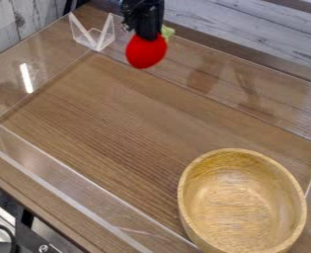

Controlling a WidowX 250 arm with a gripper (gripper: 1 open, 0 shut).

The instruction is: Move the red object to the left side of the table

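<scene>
The pincer [146,33] is closed on the red fruit [146,51], gripping it near its leafy green top [167,33]; the fruit hangs at the far side of the worktop [131,119], just beside the clear bracket [93,32] toward the far left corner, and the bowl [242,204] sits well apart at the near right. Whether the fruit is clear of the wood or brushing it, I cannot tell from this angle.

The likeliest trouble is a knock against the bracket; it stands just left of the fruit, so a straight sweep left at this depth could push it over or catch the fruit on its edge. A slip is the next risk; the fruit is round and looks smooth, most of it hangs below the grip, and a jerk or a bump could turn it or pull it free. If it is let go from too high, it could roll, perhaps back toward the middle, because nothing beside it would stop it on that side; if it is carried too far, it could meet the far wall or pass over the edge. Stopping short is possible too; a release here may leave it too central to count as left.
</scene>
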